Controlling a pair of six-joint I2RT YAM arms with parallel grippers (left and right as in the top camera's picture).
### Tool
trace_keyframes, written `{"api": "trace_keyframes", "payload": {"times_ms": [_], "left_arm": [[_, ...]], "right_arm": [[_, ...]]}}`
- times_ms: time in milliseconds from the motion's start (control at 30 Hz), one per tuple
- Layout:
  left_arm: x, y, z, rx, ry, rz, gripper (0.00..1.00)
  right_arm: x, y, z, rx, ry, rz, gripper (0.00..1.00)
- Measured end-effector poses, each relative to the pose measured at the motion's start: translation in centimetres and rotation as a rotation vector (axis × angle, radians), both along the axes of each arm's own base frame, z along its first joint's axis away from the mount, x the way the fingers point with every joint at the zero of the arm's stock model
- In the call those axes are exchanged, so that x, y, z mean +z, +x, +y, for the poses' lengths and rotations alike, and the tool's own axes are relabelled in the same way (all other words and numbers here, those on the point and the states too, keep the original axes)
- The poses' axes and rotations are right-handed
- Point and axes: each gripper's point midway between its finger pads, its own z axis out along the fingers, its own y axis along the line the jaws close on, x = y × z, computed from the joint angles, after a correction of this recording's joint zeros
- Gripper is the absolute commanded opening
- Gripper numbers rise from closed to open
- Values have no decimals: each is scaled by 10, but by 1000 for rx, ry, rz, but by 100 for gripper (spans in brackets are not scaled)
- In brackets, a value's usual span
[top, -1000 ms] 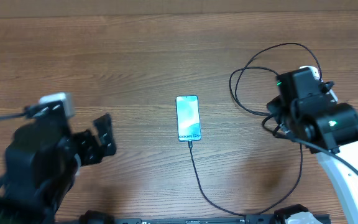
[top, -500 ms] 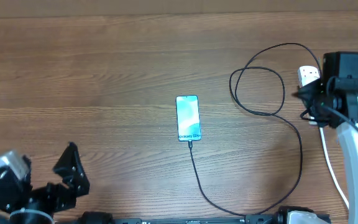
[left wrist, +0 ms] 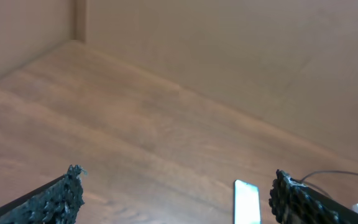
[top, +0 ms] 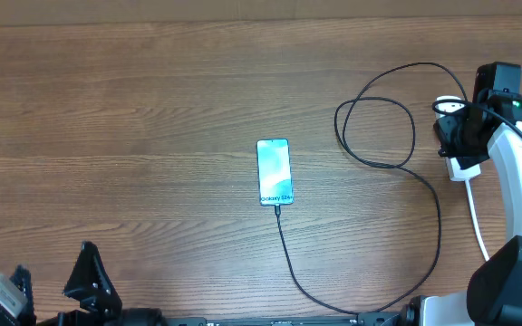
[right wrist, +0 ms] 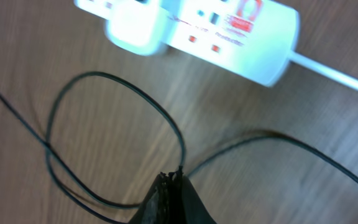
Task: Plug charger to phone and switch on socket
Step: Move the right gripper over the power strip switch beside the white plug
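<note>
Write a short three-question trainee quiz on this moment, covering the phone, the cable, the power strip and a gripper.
1. True or false: the thin black cable runs up to the bottom edge of the slim cyan-screened phone.
2. The left gripper is: A) wide open and empty; B) shut on the phone; C) shut on the cable.
3. Fill in: the long white power strip with red markings has a ____ plug block seated in it.

Key: 1 true; 2 A; 3 white.
</note>
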Motion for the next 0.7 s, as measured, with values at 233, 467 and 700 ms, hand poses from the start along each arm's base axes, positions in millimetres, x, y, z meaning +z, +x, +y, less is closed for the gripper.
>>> {"api": "trace_keyframes", "payload": {"times_ms": [233,467,700], "left_arm": [[-35,-25,1,18,0,127,100],[-58,-55,2,37,-2,172,100],[-60,-79,1,37,-1,86,100]], "right_arm": [[6,19,-4,17,-22,-78,4],[6,19,-3,23,-17,-79,4],[6,18,-3,23,-16,-75,4]]}}
